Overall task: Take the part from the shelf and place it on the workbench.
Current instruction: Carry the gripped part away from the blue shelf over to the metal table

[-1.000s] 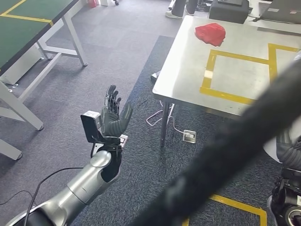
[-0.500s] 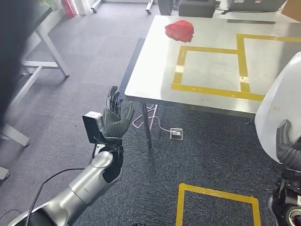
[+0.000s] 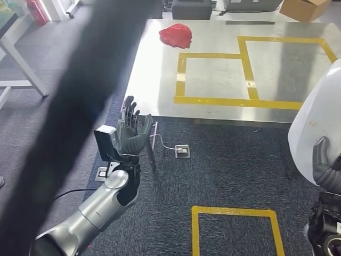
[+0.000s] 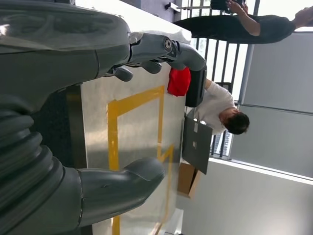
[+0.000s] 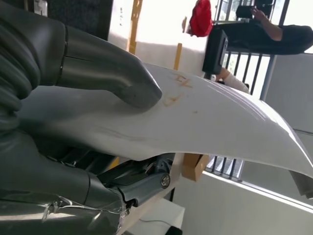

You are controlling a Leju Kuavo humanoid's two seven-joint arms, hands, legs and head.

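The white curved part [image 3: 311, 128] is at the right edge of the head view, and my right hand [image 3: 325, 168] grips its lower side. In the right wrist view the thumb [image 5: 110, 68] presses on the part's [image 5: 207, 122] pale top face, with darker fingers underneath. My left hand [image 3: 130, 130] is raised in front of the steel workbench [image 3: 153, 74] with its fingers spread and nothing in it. The left wrist view shows that hand [image 4: 74, 58] with thumb and fingers apart and the bench behind them. Yellow tape marks rectangles on the bench top.
A crumpled red cloth [image 3: 176, 34] lies on the bench's far left part. A cardboard box [image 3: 303, 8] stands behind the bench. A blurred dark bar [image 3: 80, 106] crosses the left of the head view. A yellow taped square [image 3: 233, 229] and a socket [image 3: 181, 151] are on the floor. A person [image 4: 225, 107] sits beyond the bench.
The camera has swung round, so the workbench now sits more centred and squarer in the picture. The blurred dark bar has passed from right to left. Both hands keep their pose.
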